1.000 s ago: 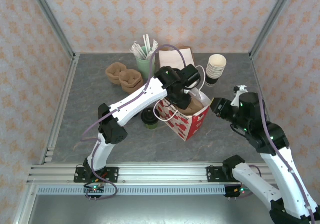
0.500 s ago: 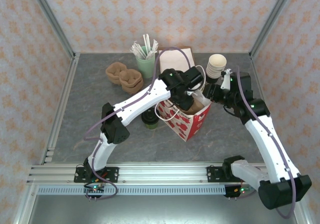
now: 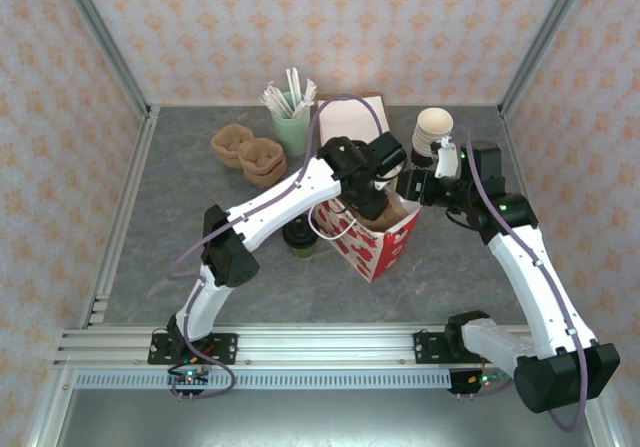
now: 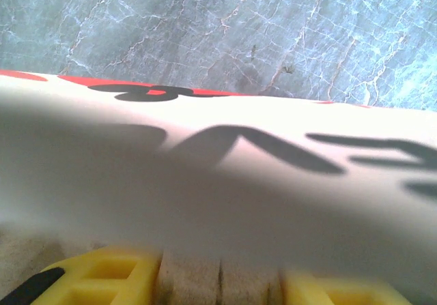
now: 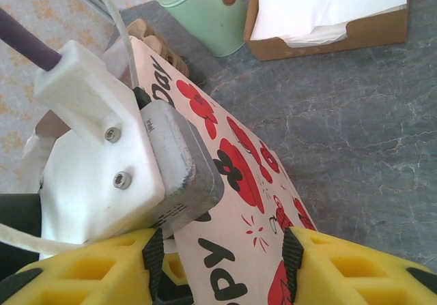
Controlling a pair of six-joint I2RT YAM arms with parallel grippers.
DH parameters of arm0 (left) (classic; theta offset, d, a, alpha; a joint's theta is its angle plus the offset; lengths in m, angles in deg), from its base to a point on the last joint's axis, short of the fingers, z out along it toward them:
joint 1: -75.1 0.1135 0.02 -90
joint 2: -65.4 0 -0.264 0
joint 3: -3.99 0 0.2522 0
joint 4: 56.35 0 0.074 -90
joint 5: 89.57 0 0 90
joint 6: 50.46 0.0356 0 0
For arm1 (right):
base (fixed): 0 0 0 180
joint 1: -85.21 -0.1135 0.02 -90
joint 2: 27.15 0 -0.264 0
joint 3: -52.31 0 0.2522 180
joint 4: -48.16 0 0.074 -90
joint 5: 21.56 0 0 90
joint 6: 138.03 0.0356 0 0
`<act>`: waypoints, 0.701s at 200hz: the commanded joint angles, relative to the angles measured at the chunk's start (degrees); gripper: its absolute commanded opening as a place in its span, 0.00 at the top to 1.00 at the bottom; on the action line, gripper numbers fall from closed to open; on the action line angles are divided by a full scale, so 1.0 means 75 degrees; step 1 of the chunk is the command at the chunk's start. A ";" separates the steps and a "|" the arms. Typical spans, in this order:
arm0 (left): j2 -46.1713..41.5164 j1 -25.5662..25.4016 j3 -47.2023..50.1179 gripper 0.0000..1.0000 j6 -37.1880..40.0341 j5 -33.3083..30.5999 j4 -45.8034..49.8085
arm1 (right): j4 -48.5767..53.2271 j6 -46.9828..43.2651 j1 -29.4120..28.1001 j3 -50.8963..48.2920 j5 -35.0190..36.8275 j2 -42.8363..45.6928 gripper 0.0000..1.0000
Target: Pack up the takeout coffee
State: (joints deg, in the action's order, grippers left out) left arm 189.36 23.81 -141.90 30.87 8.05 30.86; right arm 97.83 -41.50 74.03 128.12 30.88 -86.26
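The takeout coffee, a short dark-green paper cup with a round black plastic lid point(image 3: 299, 236), stands on the grey table near and to the left of my left claw point(image 3: 368, 199), just outside the wall of the red flower-printed paper bag point(image 3: 385, 244).

I judge the cup light but top-heavy if full. Its paper sides would dent under a hard squeeze, and the lid looks slick and could pop off. I would take it around the sides just under the lid's rim, gently, and keep it upright.

My left claw is down at the bag's mouth. On its wrist camera the yellow fingers point(image 4: 102, 278) stand partly apart under a blurred white stretch of bag, and I cannot tell whether they pinch the paper. My right claw point(image 5: 222, 271) is about half open, with the bag's printed wall and my left wrist's white camera mount point(image 5: 95, 148) between its fingers.

From above I mostly see the cup's lid, so I cannot read its sides or its fill. My left arm covers much of the bag's inside, so I cannot tell what room is left there.
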 commanded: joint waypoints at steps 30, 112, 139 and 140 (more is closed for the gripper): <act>-0.0108 -0.0052 0.0134 0.60 0.0326 0.0265 -0.0219 | -0.0460 -0.0296 0.0026 -0.0223 -0.0362 0.0345 0.36; -0.0349 0.0082 0.0298 0.60 0.0316 0.0356 -0.0278 | -0.0632 -0.0227 0.0026 -0.0530 -0.0658 0.0920 0.30; -0.0432 0.0109 0.0327 0.60 0.0282 0.0400 -0.0301 | -0.0615 -0.0213 0.0025 -0.0594 -0.0255 0.1108 0.30; -0.0435 0.0110 0.0336 0.59 0.0279 0.0407 -0.0307 | -0.0615 -0.0208 0.0025 -0.0589 -0.0248 0.1114 0.30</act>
State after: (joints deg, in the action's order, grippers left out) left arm 189.29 24.12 -140.13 32.16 10.50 29.00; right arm 95.57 -42.75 74.38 124.36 27.12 -79.58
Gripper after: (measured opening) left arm 0.405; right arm 0.696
